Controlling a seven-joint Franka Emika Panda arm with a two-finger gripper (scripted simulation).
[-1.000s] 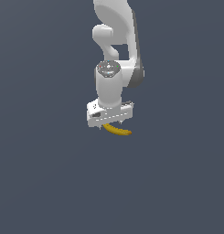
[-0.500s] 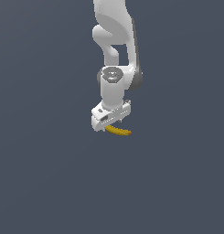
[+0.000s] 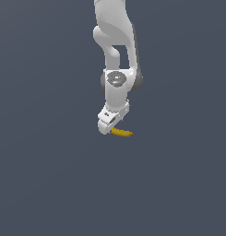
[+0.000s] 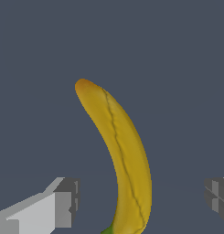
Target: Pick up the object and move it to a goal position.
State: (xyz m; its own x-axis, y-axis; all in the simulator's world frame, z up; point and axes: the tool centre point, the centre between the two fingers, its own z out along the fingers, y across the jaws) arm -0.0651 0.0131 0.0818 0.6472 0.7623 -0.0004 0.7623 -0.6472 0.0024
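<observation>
The object, a small curved yellow banana (image 3: 122, 132), lies on the dark grey floor just to the exterior view's right of the white hand. The wrist view shows the banana (image 4: 125, 151) lengthwise, brownish tip far from the camera and greenish stem end near it. My gripper (image 3: 109, 128) hangs directly over the stem end. It is open (image 4: 141, 196): one finger (image 4: 63, 201) and the other finger (image 4: 218, 194) stand well apart on either side of the banana, with a gap to each. In the exterior view the hand hides the fingertips.
The plain dark grey floor (image 3: 50, 184) stretches all around. The white arm (image 3: 115, 37) rises straight up out of the picture. No other object shows.
The hand has twisted about its vertical axis and sunk slightly toward the banana. The banana has not moved.
</observation>
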